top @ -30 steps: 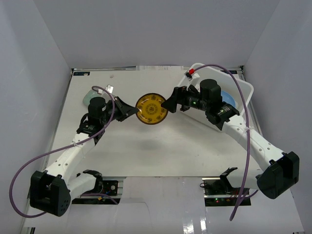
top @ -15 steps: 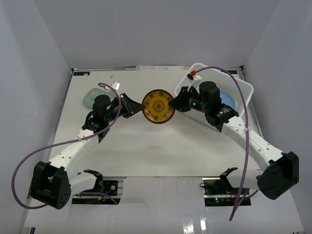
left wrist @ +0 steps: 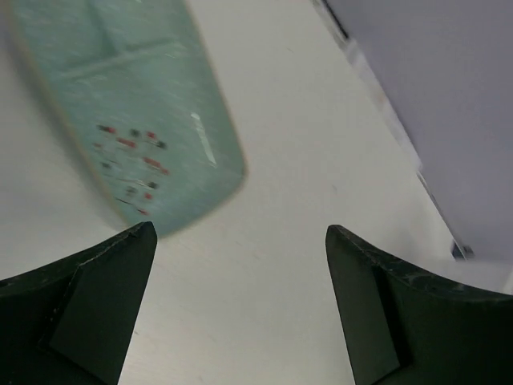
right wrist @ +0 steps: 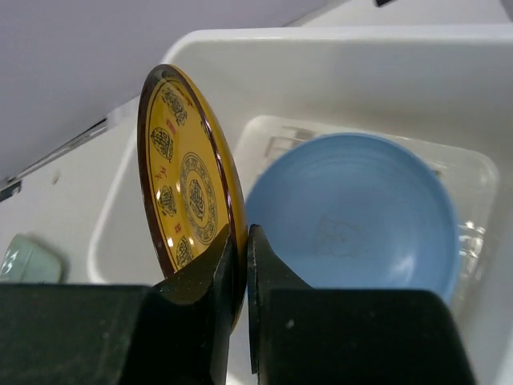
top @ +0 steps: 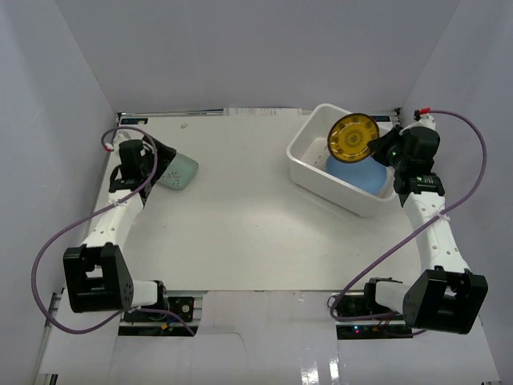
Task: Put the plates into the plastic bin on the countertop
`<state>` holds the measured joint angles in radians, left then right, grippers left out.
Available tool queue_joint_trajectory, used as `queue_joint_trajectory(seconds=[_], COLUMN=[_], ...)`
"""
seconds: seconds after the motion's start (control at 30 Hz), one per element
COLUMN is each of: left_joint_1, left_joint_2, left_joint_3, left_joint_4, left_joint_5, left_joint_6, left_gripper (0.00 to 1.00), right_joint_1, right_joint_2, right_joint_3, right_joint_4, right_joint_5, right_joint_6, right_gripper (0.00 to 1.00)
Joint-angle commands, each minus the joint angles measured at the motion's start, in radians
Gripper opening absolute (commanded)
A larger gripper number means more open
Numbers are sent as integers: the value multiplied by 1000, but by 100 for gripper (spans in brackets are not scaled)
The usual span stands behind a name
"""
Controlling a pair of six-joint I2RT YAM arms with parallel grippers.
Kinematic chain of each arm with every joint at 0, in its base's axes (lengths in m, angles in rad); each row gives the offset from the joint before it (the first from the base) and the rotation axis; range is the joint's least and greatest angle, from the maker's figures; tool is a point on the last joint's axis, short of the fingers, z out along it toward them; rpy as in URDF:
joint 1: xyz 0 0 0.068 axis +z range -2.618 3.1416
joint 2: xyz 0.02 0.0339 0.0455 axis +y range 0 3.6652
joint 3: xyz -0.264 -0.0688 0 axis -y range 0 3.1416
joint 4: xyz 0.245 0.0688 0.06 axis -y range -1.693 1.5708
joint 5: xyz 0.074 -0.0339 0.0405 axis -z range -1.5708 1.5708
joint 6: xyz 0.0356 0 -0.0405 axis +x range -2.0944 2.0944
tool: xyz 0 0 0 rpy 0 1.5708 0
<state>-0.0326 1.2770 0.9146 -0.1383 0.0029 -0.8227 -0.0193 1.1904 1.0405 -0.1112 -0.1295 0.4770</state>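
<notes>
Right gripper (right wrist: 239, 241) is clamping the gold-patterned plate (right wrist: 188, 184) by its rim, on edge over the plastic bin (top: 309, 164) at 2 o'clock. The plate is looking rigid, glossy and likely slippery. Left gripper (left wrist: 240, 233) is hovering, spread apart, by the mint-green plate (left wrist: 132, 104).

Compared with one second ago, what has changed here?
The right pincer carried the gold-patterned plate from the centre rightward over the plastic bin, gripping it on edge. The left pincer, open, drew back left toward the mint-green plate. The light blue plate stayed in the bin.
</notes>
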Motion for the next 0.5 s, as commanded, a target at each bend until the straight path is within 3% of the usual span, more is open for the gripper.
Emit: queue_joint_trajectory(seconds=[0.0,0.1,0.23,0.3,0.33,0.37,0.43,0.47], left_joint_1=[129,178,223,235,243,244,250,252], left_joint_2=[93,177,234,264,277,291,350,375], left_joint_3=[-10,-14,-34,-48,-51,-54,-43,-36], left_joint_4=[-63,-49,-17,-9,6,15,37,40], left_joint_5=[-35,-21,-18,-18,-8,-4,38,69], left_joint_6=[-30,-26,-27,-29,-33,-35,-35,-33], left_gripper=[97,96,94,93,93,93,93,92], right_joint_1=[-66,-132,-154,-154,-153,-153,-154,-154], right_joint_2=[-20,9,63,58,57,52,45,31], right_joint_3=[-60,-132,-161,-184,-194,-209,-224,-230], right_joint_4=[34,79,99,120,136,131,134,130], right_joint_5=[56,73,-14,-27,-42,-45,-59,-58], right_joint_6=[17,35,40,38,37,35,25,23], right_gripper=[8,8,8,14,19,39,65,83])
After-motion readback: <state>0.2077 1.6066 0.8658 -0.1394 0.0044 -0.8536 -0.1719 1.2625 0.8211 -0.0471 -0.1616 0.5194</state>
